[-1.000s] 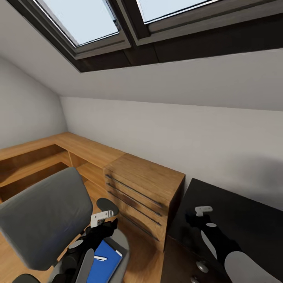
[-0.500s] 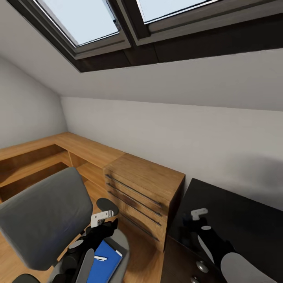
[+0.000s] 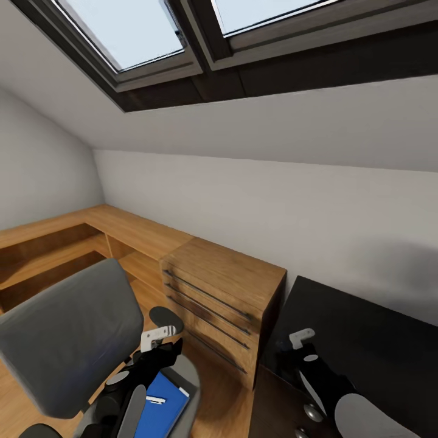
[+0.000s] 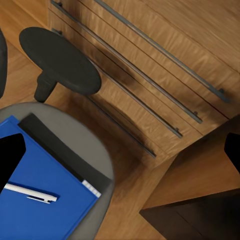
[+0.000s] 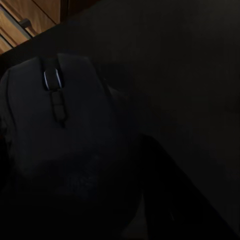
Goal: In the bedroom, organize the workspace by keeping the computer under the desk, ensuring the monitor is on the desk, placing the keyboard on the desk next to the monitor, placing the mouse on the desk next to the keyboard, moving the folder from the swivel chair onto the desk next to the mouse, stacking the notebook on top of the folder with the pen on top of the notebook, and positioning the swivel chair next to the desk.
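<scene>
Daylight falls from the skylights (image 3: 152,36); the right wrist view is nearly black; renders soft.

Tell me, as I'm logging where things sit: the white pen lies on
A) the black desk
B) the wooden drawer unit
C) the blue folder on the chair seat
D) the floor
C: the pen lies on the blue folder, which rests on the swivel chair seat.
</scene>
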Tool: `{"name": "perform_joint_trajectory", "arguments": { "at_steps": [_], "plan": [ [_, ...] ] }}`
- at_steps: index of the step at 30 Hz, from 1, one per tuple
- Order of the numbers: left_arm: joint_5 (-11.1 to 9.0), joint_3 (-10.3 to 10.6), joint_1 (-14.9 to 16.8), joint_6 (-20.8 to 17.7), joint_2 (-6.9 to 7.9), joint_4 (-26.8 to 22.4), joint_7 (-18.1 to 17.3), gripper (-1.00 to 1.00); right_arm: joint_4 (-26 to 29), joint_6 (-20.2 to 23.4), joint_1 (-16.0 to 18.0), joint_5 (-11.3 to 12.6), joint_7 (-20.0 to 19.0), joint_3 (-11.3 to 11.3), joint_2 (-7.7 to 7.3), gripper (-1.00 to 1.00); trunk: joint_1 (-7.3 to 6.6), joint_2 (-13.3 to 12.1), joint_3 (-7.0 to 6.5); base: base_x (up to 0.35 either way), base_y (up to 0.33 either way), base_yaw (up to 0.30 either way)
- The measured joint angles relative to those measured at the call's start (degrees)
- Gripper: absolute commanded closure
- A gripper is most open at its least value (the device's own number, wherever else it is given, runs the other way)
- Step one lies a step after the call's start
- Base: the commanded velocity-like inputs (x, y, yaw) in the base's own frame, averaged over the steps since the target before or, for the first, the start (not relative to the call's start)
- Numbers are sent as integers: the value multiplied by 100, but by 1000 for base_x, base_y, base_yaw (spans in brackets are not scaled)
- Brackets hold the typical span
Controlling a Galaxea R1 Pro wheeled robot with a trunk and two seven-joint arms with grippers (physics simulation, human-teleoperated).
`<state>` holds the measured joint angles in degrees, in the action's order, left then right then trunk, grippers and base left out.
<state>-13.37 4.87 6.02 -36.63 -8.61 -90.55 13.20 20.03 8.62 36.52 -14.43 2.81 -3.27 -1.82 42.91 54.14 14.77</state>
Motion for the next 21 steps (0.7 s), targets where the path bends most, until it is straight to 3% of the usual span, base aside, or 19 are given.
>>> {"name": "perform_joint_trajectory", "arguments": {
  "at_steps": [12,13,21],
  "plan": [
    [0,0,0,0,0,0,0,-100,7,-11,1,-2,-8,15,0,100,0,0,0,0,0,0],
    [0,0,0,0,0,0,0,-100,7,-13,1,-2,-8,16,0,-100,0,0,0,0,0,0],
    [0,0,0,0,0,-2,0,-100,21,-19,2,19,6,9,0,-100,0,0,0,0,0,0]
  ]
}}
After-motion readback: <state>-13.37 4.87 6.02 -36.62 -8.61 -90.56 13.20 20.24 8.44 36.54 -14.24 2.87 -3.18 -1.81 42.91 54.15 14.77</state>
